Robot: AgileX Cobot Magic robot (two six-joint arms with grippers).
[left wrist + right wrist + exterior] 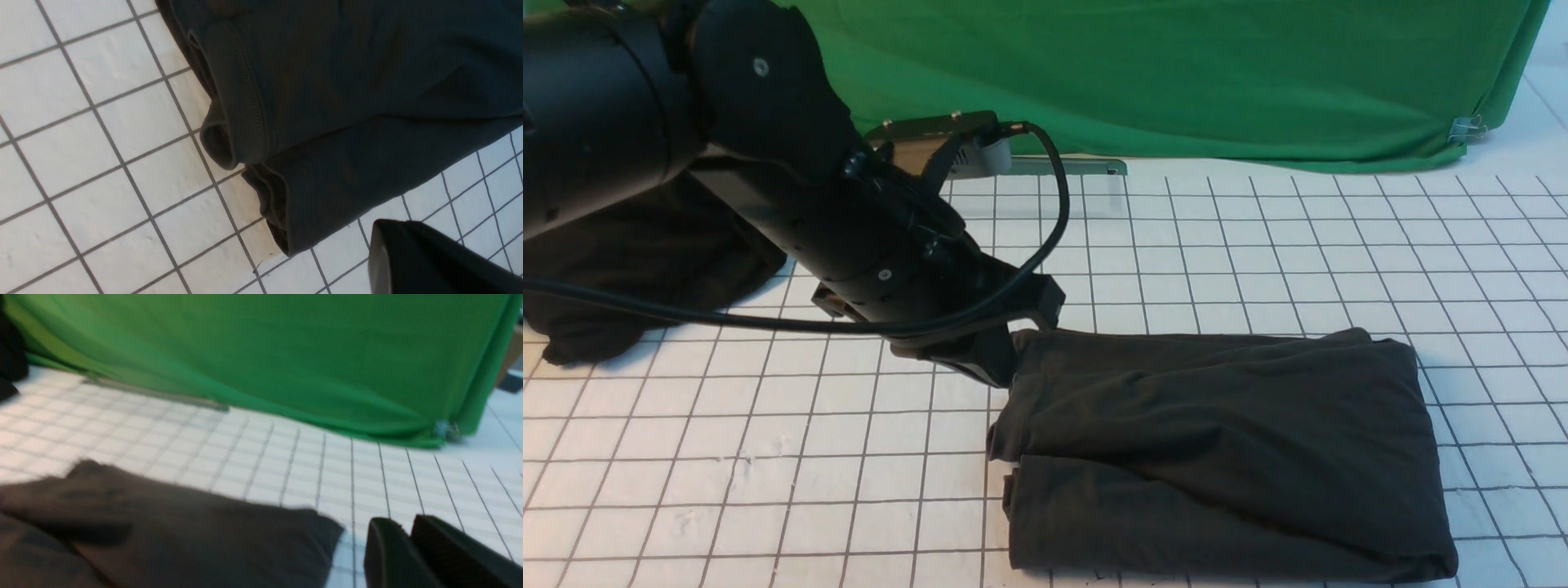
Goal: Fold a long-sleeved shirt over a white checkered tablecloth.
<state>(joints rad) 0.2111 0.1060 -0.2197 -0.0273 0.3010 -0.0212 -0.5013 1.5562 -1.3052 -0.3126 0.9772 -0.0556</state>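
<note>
The long-sleeved shirt [1217, 449] lies folded into a thick dark grey rectangle on the white checkered tablecloth [768, 457], right of centre and near the front. My left gripper [992, 367] hangs at the fold's far left corner, shut and empty. In the left wrist view, stacked hems of the shirt [347, 102] lie on the tablecloth [81, 122], apart from the gripper [392, 228]. My right gripper [402, 520] does not show in the front view. It hovers over the tablecloth [286, 465] beside a corner of the shirt [163, 539], jaws barely apart and empty.
A bright green fabric [1176, 73] hangs across the back, pinned by a metal clip [1466, 126] at its right end. A black cloth mass [645, 261] lies at the far left behind my left arm. A thin grey strip [1078, 166] runs under the green fabric.
</note>
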